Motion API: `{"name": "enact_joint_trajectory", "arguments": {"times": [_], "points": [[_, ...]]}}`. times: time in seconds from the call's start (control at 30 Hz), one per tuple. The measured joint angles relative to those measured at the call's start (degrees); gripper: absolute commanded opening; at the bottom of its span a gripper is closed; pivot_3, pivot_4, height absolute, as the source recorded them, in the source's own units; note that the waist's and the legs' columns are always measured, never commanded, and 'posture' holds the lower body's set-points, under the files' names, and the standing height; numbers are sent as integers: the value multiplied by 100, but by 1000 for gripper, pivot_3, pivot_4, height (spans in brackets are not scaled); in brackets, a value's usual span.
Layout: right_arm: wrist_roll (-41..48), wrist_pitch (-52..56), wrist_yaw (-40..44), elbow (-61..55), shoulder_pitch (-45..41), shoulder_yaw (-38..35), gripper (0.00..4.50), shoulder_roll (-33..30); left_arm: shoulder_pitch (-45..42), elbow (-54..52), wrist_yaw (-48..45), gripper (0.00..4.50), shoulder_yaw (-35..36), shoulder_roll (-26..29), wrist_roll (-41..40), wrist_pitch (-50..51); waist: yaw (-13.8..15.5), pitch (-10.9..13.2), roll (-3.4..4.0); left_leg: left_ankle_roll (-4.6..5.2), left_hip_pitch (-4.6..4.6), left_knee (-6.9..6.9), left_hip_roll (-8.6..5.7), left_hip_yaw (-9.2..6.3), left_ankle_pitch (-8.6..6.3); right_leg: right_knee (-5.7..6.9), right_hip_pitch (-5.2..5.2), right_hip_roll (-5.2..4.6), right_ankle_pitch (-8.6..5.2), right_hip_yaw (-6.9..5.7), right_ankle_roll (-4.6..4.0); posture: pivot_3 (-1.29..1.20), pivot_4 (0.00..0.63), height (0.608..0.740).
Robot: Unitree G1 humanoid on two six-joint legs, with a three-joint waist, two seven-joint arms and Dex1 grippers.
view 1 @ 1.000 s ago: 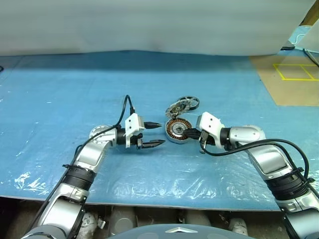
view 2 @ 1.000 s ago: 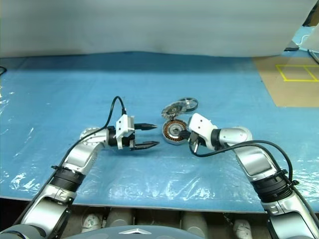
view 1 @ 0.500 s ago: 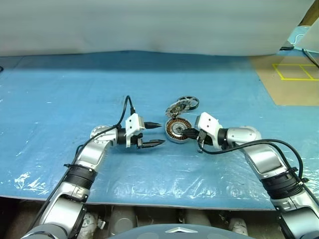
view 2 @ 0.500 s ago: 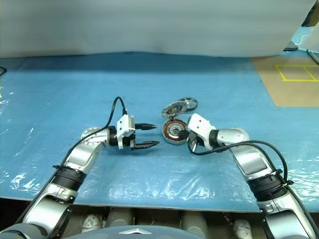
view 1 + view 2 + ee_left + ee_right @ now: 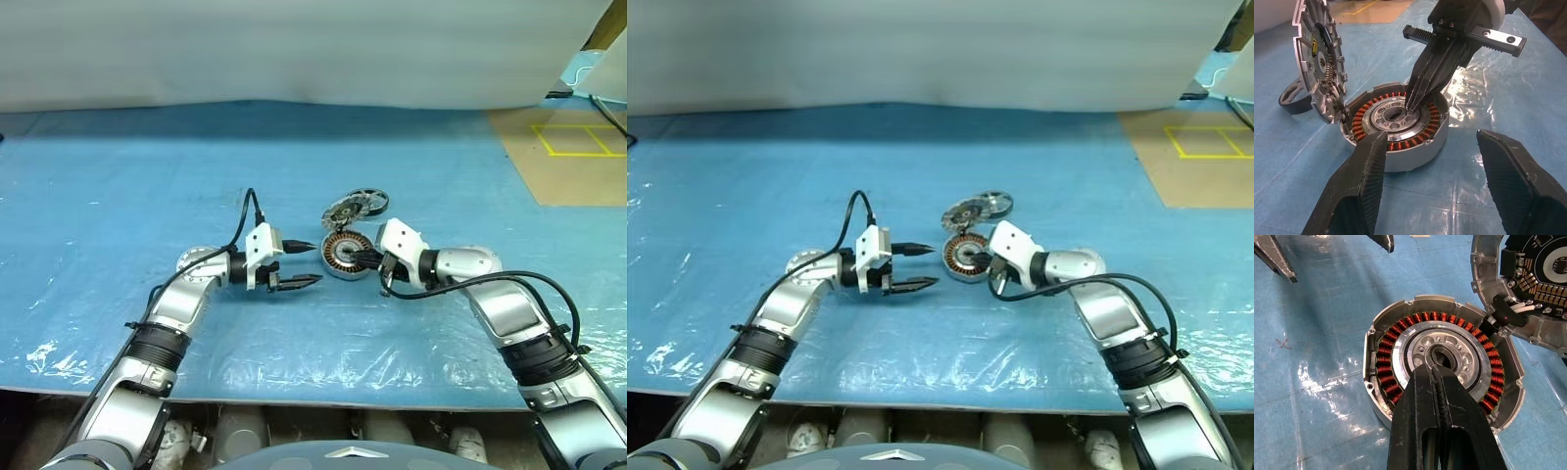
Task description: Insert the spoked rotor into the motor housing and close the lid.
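Note:
The motor housing (image 5: 342,254) lies flat on the blue sheet, its copper windings (image 5: 1392,336) ringing a silver hub. Its lid (image 5: 1317,63), with a circuit board inside, stands open and tilted up at the housing's far edge. Behind the lid lies the spoked rotor (image 5: 372,200), partly hidden. My right gripper (image 5: 1435,366) is shut with nothing in it, and its tips rest on the centre hub (image 5: 1393,113). My left gripper (image 5: 315,262) hovers open a short way left of the housing, pointing at it, with nothing held.
A blue plastic sheet (image 5: 147,166) covers the table, wrinkled and shiny near the front edge (image 5: 294,387). At the far right is brown cardboard (image 5: 578,166) with yellow tape lines. A white backdrop (image 5: 294,49) closes off the back.
My right forearm has swung a little to the left while its shut tips stay at the housing's centre. The left gripper, housing, lid and rotor have not moved.

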Motion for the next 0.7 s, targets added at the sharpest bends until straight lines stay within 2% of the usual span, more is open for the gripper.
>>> {"name": "enact_joint_trajectory", "arguments": {"times": [0.13,0.27,0.37,0.53,0.7], "points": [[53,80,29,-11,-8,-12,20,18,0,0,5,3031,-2,-19,5,0,0,0,0,0,0,1,0,0,0,1,0,0,0,0,0,0,150,740],[650,610,331,-337,31,-207,20,25,0,4,4,3031,-7,-31,20,-6,6,0,0,1,-2,0,0,0,0,0,0,0,0,0,0,0,150,740],[758,698,245,-375,4,-322,20,125,0,15,5,3031,-10,-52,35,-13,6,0,0,1,-1,0,0,0,0,0,0,0,0,-1,-1,0,150,740],[601,481,-134,-77,-248,-307,20,498,-1,21,7,3031,-20,-76,47,-18,0,0,0,0,0,1,0,0,0,2,0,-1,0,-1,-1,0,150,740],[65,-60,-527,736,-418,-116,20,641,-6,21,8,3031,-18,-64,60,-18,16,0,0,0,-7,1,-1,0,0,0,-1,-1,0,-3,-1,0,150,740]]}}
